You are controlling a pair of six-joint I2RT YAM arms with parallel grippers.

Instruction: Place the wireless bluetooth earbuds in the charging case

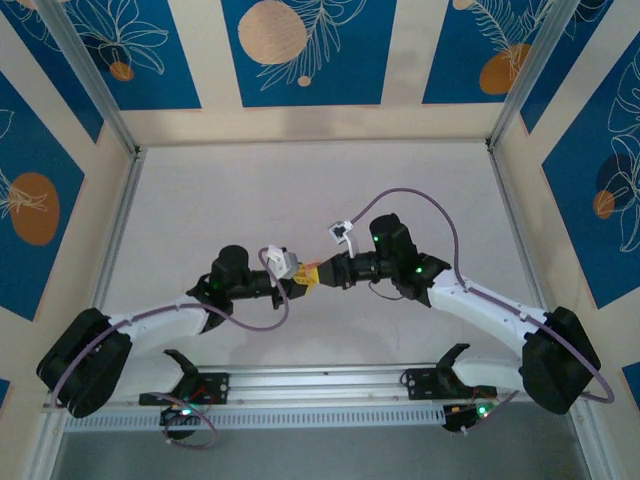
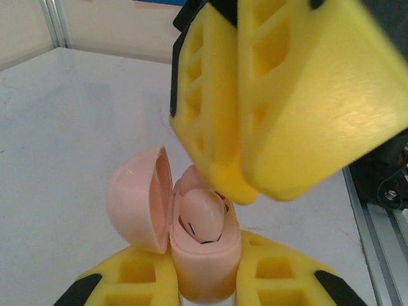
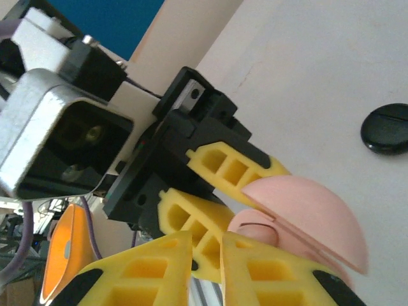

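The pale pink charging case (image 2: pixel 203 268) stands upright in my left gripper (image 2: pixel 204 271), whose yellow fingers are shut on its lower body. Its lid (image 2: pixel 140 197) hangs open to the left. One pale pink earbud (image 2: pixel 203 215) sits in the case's near socket, and a second pink bud (image 2: pixel 190 178) shows behind it. My right gripper (image 2: pixel 245 191) comes down from the upper right, slightly open with nothing between its fingers, its tips against the case's top rim. In the right wrist view the right gripper (image 3: pixel 207 245) sits beside the lid (image 3: pixel 312 210) and a bud (image 3: pixel 255 226). Both grippers meet above mid-table (image 1: pixel 308 278).
A round black case (image 3: pixel 386 127) lies on the white table (image 1: pixel 300 190) beyond the grippers. An aluminium rail (image 1: pixel 320 380) runs along the near edge between the arm bases. Frame posts (image 1: pixel 95 90) stand at the back corners.
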